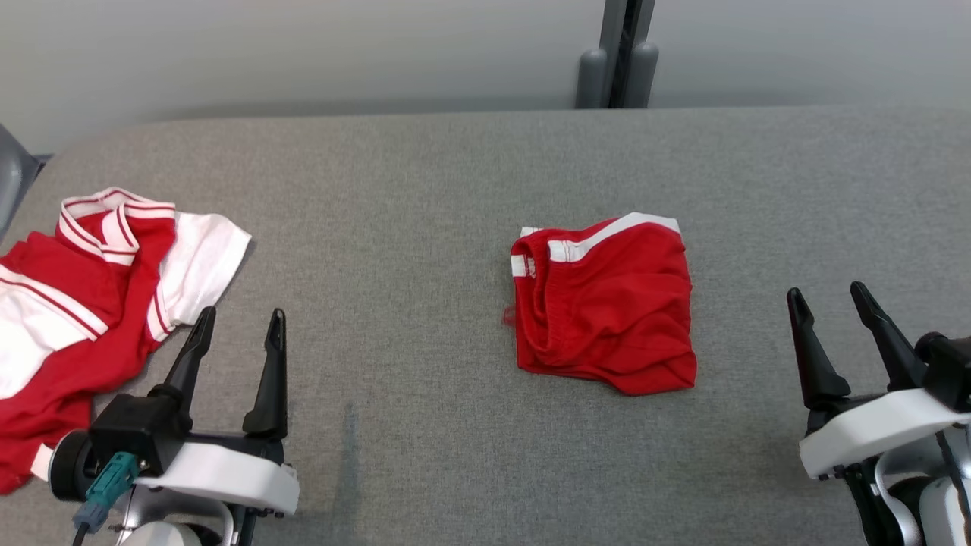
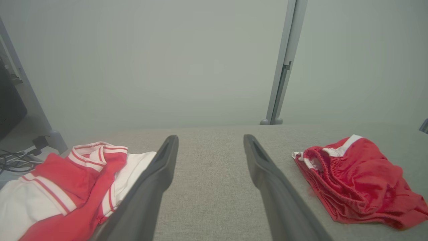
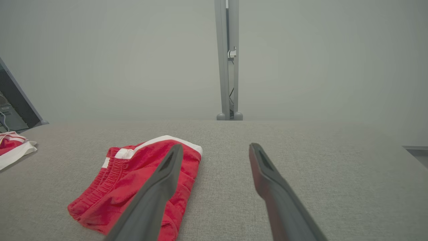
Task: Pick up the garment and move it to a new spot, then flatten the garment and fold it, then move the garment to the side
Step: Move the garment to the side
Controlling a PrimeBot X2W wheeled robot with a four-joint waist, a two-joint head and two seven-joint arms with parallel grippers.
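On grey table [image 1: 425, 189]: red-and-white shirt [image 1: 91, 296], crumpled at left edge, seemingly awaiting its turn. Right of centre, red shorts [image 1: 607, 311], folded compact, clear of both arms, probably ready for moving aside. Left gripper [image 1: 241, 315], right gripper [image 1: 825, 292]: fingers spread, empty, held up at near corners, leaving cloth unobstructed.

Head camera looks down on the grey table [image 1: 425, 189]; both wrist cameras sit above it, facing the wall [image 3: 100, 50], sharing the red shorts [image 2: 354, 180].
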